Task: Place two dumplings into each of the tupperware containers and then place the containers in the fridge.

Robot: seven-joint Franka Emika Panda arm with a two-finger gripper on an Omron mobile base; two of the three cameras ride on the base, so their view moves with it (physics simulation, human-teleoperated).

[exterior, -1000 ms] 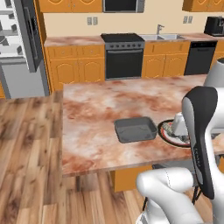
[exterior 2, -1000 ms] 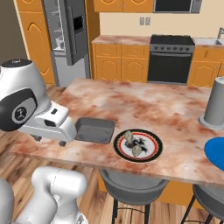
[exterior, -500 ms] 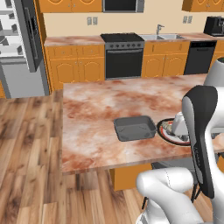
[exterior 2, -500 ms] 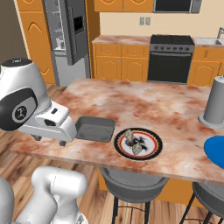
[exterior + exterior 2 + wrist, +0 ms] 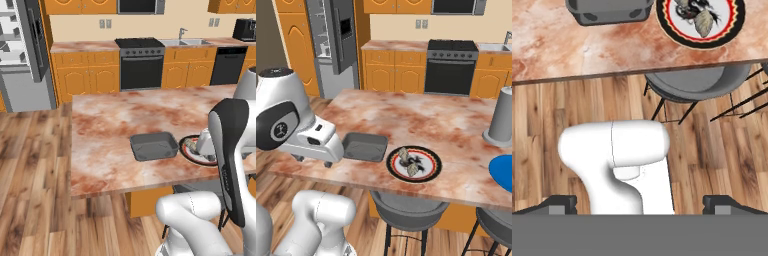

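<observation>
A dark grey tupperware container (image 5: 154, 146) (image 5: 365, 147) (image 5: 609, 11) sits empty near the island's front edge. Beside it, beige dumplings (image 5: 405, 155) (image 5: 704, 21) lie on a white plate with a black-red rim (image 5: 428, 175) (image 5: 191, 153) (image 5: 732, 35); the arm partly hides the plate in the left base view. My gripper (image 5: 313, 161) (image 5: 642, 204) hangs open at the counter's front edge, left of the container in the right base view, pointing down at the floor with nothing between its fingers. The fridge (image 5: 20, 55) (image 5: 331, 35) stands at the far left with its door open.
Grey bar stools (image 5: 406, 207) (image 5: 697, 82) stand under the island's near edge. A blue plate (image 5: 503, 172) and a grey cylinder (image 5: 502, 117) occupy the island's right end. A black oven (image 5: 141, 62) and dishwasher (image 5: 227, 65) line the back wall. Wooden floor (image 5: 35, 175) lies left of the island.
</observation>
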